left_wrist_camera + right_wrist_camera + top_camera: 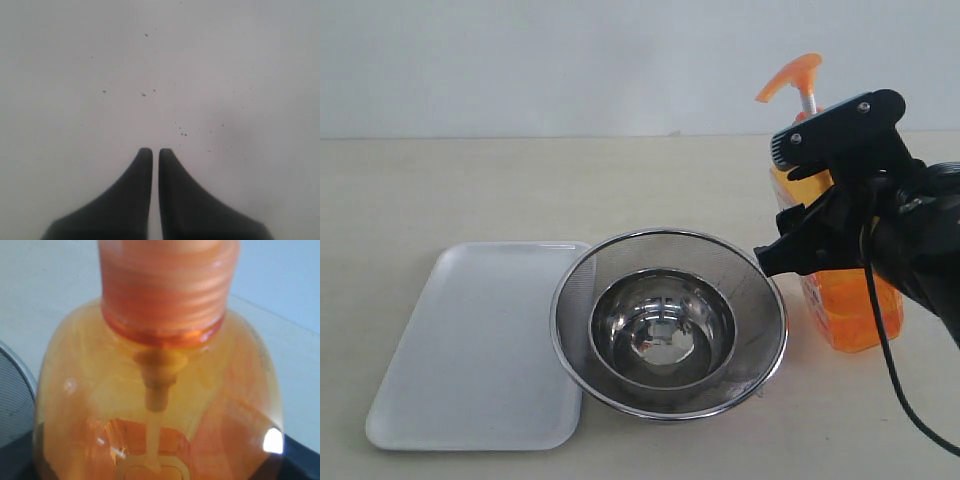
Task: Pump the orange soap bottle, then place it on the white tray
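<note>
Apparently our right gripper (775, 205) clasps the tilted orange soap bottle (850, 310) on the worktop (470, 190), while our left gripper (155, 156) hangs closed, empty.

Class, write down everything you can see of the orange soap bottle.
The tall translucent orange soap bottle leans left on the beige table, just right of the round steel mesh strainer. Its orange pump head sits raised on a white stem above a ribbed orange collar. Darker orange liquid shows in the lower body, with a dip tube inside. The black right end effector appears clamped around its shoulder.
</note>
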`<move>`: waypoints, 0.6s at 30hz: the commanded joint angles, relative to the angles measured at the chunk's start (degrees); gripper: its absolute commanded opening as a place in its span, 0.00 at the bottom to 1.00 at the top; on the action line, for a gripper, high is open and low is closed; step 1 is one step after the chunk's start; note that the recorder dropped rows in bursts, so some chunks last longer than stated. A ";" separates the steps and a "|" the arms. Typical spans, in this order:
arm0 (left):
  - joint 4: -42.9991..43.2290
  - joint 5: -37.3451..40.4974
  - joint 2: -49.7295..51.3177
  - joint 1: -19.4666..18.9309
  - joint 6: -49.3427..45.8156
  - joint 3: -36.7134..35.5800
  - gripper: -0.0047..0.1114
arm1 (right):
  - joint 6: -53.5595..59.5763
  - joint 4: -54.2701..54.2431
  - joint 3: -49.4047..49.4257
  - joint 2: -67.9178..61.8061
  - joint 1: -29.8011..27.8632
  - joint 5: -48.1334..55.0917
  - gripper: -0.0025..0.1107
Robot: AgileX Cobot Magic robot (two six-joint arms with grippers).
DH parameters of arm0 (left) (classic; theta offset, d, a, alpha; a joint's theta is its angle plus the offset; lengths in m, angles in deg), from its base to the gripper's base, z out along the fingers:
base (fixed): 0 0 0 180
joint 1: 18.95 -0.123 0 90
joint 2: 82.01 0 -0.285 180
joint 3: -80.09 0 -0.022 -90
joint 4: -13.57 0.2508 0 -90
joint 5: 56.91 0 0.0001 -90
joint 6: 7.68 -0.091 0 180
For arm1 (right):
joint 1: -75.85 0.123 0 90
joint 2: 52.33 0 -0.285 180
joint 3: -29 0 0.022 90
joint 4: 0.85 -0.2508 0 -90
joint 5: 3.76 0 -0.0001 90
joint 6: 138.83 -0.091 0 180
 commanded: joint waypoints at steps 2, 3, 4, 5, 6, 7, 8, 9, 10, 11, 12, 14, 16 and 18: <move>2.80 -0.45 3.22 0.14 10.75 0.59 0.08 | 0.09 2.06 -0.75 0.59 -0.01 2.08 0.02; 6.40 -0.59 4.22 0.54 13.07 0.71 0.08 | 0.09 2.06 -0.75 0.59 -0.01 1.83 0.02; 10.66 -0.59 5.51 1.14 16.25 0.94 0.08 | 0.09 2.06 -0.75 0.59 -0.01 1.56 0.02; 14.46 -1.68 6.59 1.77 20.19 1.04 0.08 | 0.09 2.06 -0.75 0.59 -0.01 1.41 0.02; 20.35 -3.73 8.01 2.65 24.84 1.35 0.08 | 0.09 2.06 -0.75 0.59 -0.01 1.41 0.02; 26.93 -7.05 9.54 3.52 29.41 1.58 0.08 | 0.09 2.06 -0.75 0.59 -0.01 1.41 0.02; 33.53 -11.74 10.89 4.05 32.48 1.95 0.08 | 0.09 2.06 -0.75 0.59 -0.01 1.41 0.02; 44.99 -21.76 14.78 4.71 38.28 3.72 0.08 | 0.09 2.06 -0.75 0.59 -0.01 1.30 0.02; 48.41 -24.83 16.52 4.74 40.24 5.08 0.08 | 0.09 2.06 -0.75 0.59 -0.01 1.17 0.02; 51.94 -27.57 18.81 4.74 43.16 6.68 0.08 | 0.09 2.06 -0.75 0.59 -0.01 1.17 0.02; 54.49 -28.66 21.62 4.74 46.26 8.42 0.08 | 0.09 2.06 -0.75 0.59 -0.01 0.73 0.02; 59.26 -28.68 28.18 4.74 56.41 13.53 0.08 | 0.20 2.06 -0.75 0.59 -0.01 0.32 0.02; 64.61 -31.85 33.98 4.74 61.65 18.78 0.08 | 0.54 2.06 -0.75 0.59 -0.01 0.32 0.02; 70.96 -37.72 38.85 4.74 65.76 24.57 0.08 | 0.54 2.06 -0.75 0.59 -0.01 0.07 0.02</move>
